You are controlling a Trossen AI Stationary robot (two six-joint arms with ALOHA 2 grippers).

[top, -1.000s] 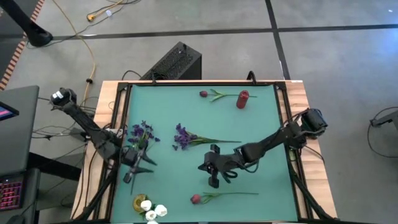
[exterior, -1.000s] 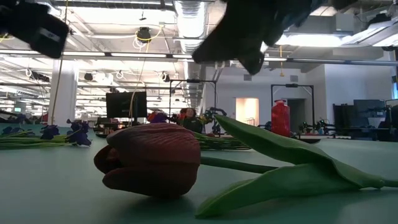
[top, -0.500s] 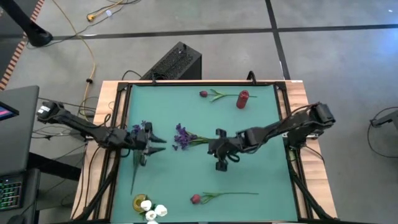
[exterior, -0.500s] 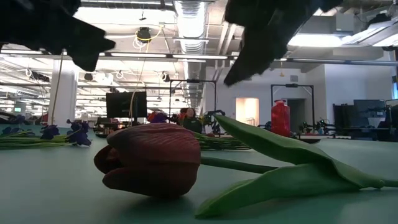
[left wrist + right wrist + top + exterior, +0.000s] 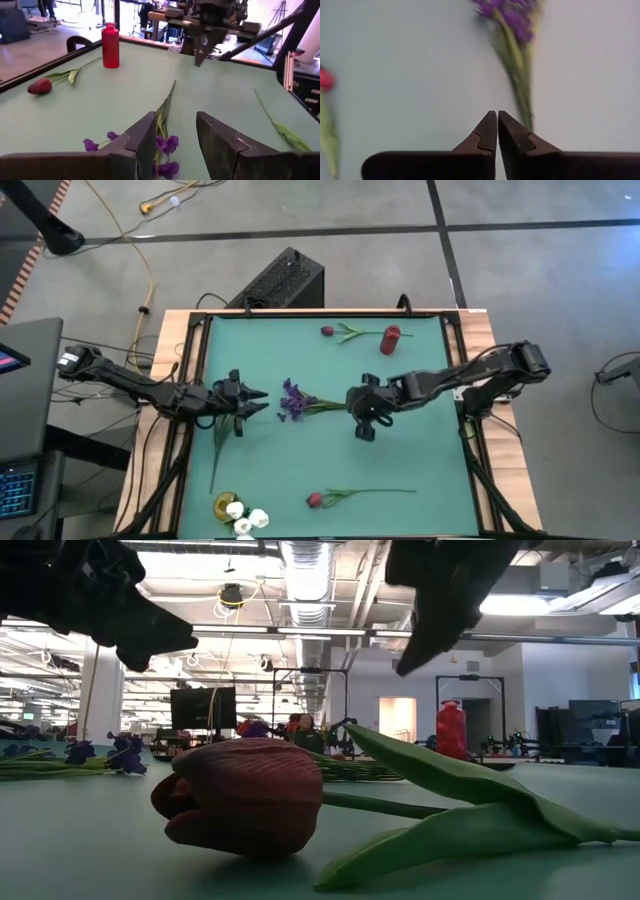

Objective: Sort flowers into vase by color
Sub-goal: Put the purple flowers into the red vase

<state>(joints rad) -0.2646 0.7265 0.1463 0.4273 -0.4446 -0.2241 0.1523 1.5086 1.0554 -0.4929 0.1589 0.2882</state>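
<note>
Green tabletop (image 5: 300, 450), strewn with loose flowers awaiting sorting: purple sprig (image 5: 297, 400) at centre, 2 red tulips, one far (image 5: 328, 331) beside a red vase (image 5: 390, 339), one near (image 5: 315, 500). Right gripper (image 5: 366, 423) empty, fingers together, poised over the sprig's stem end, likely for a pickup. Left gripper (image 5: 250, 401) empty, part open above another purple sprig (image 5: 222, 430), stem trailing below. White tulips (image 5: 245, 518) already in a yellow vase (image 5: 222, 504).

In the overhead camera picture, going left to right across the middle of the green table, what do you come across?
Left gripper, empty and part open, above a green stem, → purple flower sprig lying on the table → right gripper, fingers shut, above that sprig's stem end.
</note>
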